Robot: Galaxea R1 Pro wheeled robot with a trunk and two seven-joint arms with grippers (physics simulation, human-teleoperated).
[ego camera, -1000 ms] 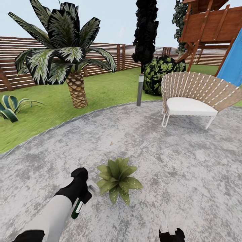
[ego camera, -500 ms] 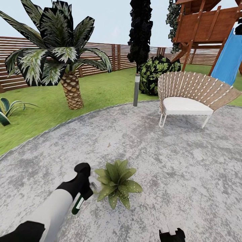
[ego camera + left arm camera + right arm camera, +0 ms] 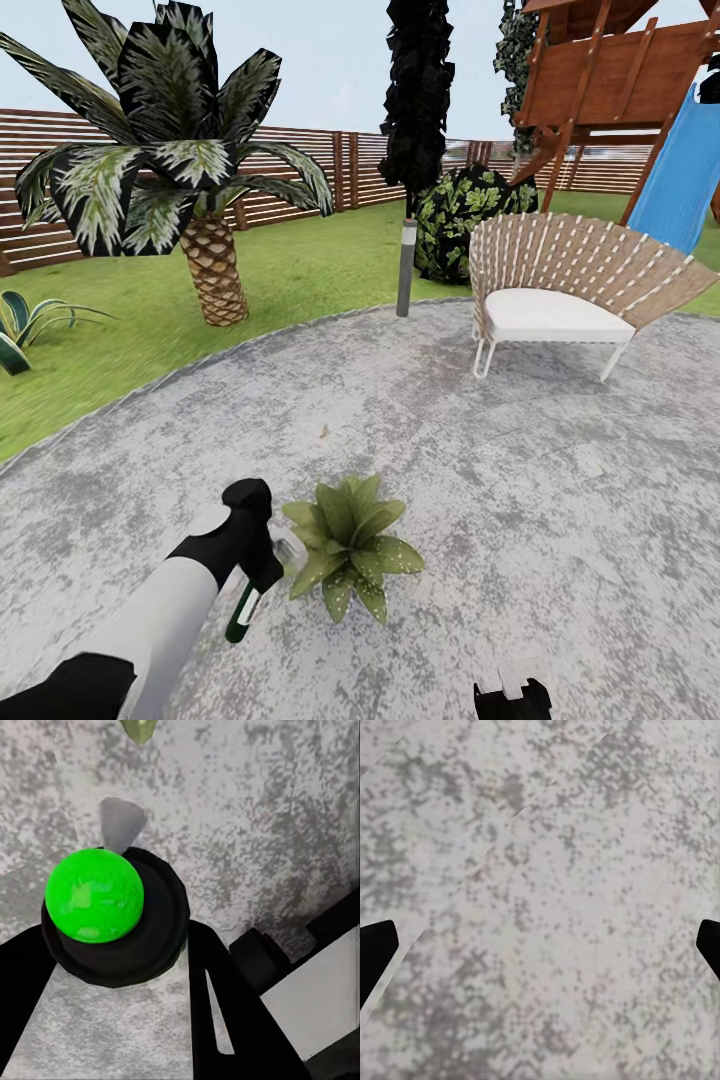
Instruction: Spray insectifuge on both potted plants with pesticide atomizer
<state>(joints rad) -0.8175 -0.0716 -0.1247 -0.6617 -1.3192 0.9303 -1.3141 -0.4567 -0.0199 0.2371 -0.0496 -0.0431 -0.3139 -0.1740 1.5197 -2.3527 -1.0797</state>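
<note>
Nearest, at the lower edge of the head view, the right gripper [image 3: 511, 690] hangs low over bare patio [image 3: 560, 520]. Its wrist camera catches only the two dark fingertips [image 3: 375, 952] at opposite edges with stone between them, so the fingers are spread wide and hold nothing.

Just ahead, the left gripper [image 3: 262, 565] is pinched around the atomizer [image 3: 243, 612], whose dark body with white label hangs below the hand. From the left wrist, the bottle's round dark end with a bright green dome [image 3: 95, 896] sits between the black fingers [image 3: 221, 1005], and a grey nozzle points out toward a leaf tip.

Touching or just beside that hand stands one potted plant [image 3: 348, 545], a speckled green rosette on the patio.

Farther off are a grey lamp post [image 3: 405, 268], a wicker chair [image 3: 570, 290], a palm [image 3: 190, 190] on the lawn, and the fence [image 3: 300, 170] beyond.

Assessment: pickup is done and the atomizer is at the first plant. No spray or coating is discernible, so coverage cannot be confirmed. The second plant is still to be reached and treated.
</note>
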